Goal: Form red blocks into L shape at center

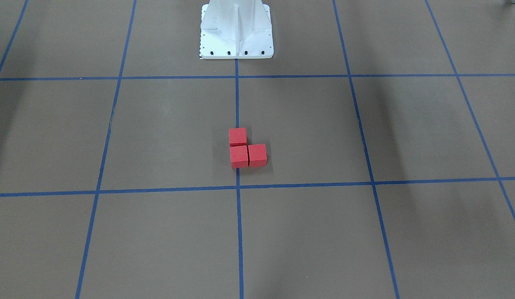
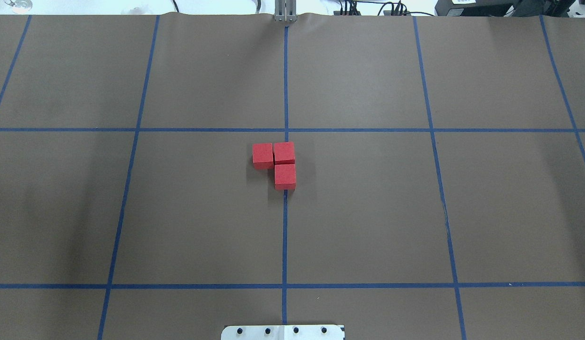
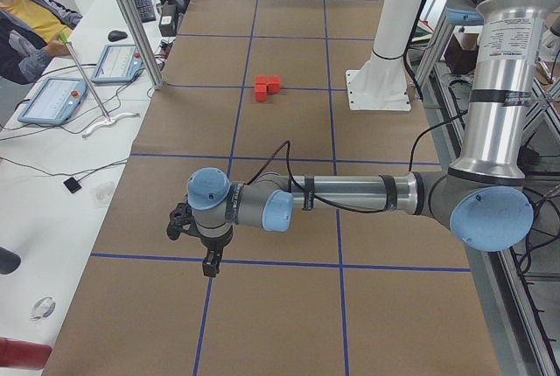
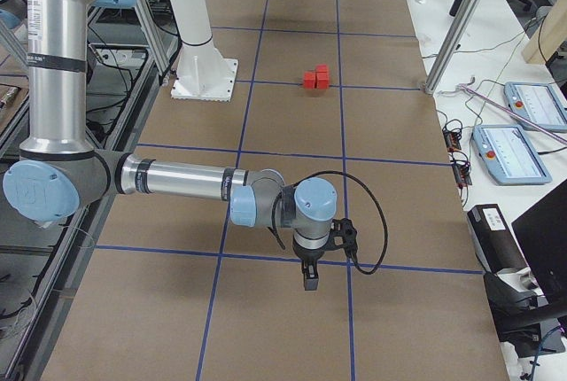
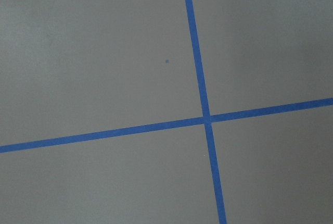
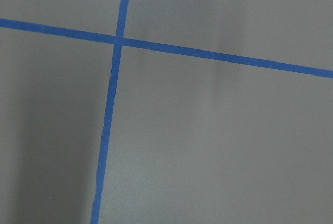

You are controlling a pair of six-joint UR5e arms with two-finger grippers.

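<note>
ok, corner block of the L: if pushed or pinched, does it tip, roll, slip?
Unlikely to roll or tip: the corner block is a squat cube lying flat on the table. Matte faces and crisp edges suggest rigid, not slippery. Pushing it would probably shove the two neighbouring blocks, which sit against it.

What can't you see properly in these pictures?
Left gripper: shows only in the exterior left view, too small to tell if open.
Right gripper: same, in the exterior right view.
White base: cut off by the overhead view's bottom edge.

Matte red blocks (image 2: pixel 274 163), papery table (image 2: pixel 368 212)
</note>
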